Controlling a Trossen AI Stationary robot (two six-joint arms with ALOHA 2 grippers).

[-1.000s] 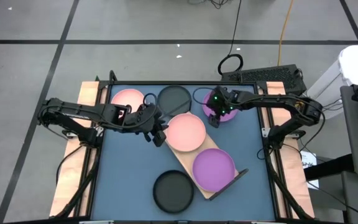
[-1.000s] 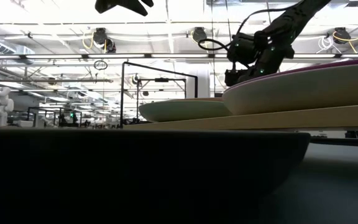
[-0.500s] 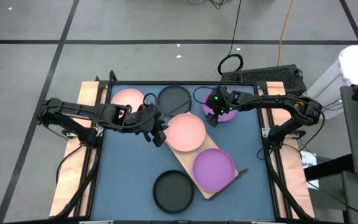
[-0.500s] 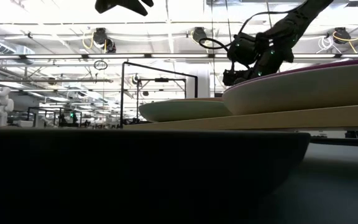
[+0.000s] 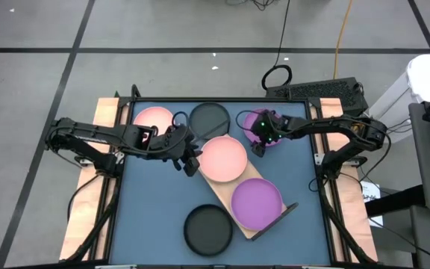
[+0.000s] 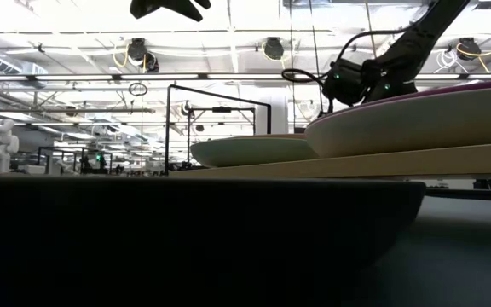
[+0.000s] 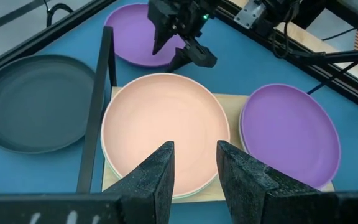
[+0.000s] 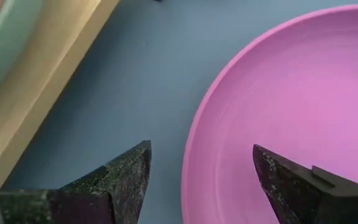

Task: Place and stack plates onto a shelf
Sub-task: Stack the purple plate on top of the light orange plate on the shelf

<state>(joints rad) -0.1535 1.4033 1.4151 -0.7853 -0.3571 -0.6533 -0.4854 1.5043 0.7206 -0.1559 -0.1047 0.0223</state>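
Mid-pickup of the next plate: right gripper (image 5: 260, 146) low over the near rim of the purple plate (image 5: 273, 136) at the table's back right, fingers spread wide, one either side of the rim, nothing clamped yet. Shelf (image 5: 249, 196) diagonal at table centre, already carrying a pink plate (image 5: 223, 158) and another purple plate (image 5: 256, 203). Left gripper (image 5: 190, 166) waiting beside the pink plate, half open, empty. Next, probably: down a touch, close on the rim, lift, carry to the shelf.

A black keyboard (image 5: 323, 91) lies on the floor at upper right, beside a coiled black cable (image 5: 277, 76) and a yellow cord (image 5: 341, 33).
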